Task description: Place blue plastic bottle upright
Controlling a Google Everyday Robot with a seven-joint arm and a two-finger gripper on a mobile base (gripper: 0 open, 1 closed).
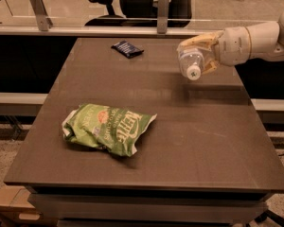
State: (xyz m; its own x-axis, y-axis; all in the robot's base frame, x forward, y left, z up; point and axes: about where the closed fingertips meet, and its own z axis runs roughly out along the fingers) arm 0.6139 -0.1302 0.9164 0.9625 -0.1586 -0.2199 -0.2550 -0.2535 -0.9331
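blue plastic bottle (189,61): light, thin-walled, probably slick; tilted above counter (180,141)
gripper (201,56): over counter's far right, jaws clamped across its body
hold: mid-body, gently

The gripper (197,58), at upper right, has tan fingers (199,42) on a rounded white arm (248,41).

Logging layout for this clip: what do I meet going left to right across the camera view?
Green chip bag → blue plastic bottle, held above the table in the gripper → robot arm at the right edge. The dark blue snack packet overlaps the bag's span, so left out.
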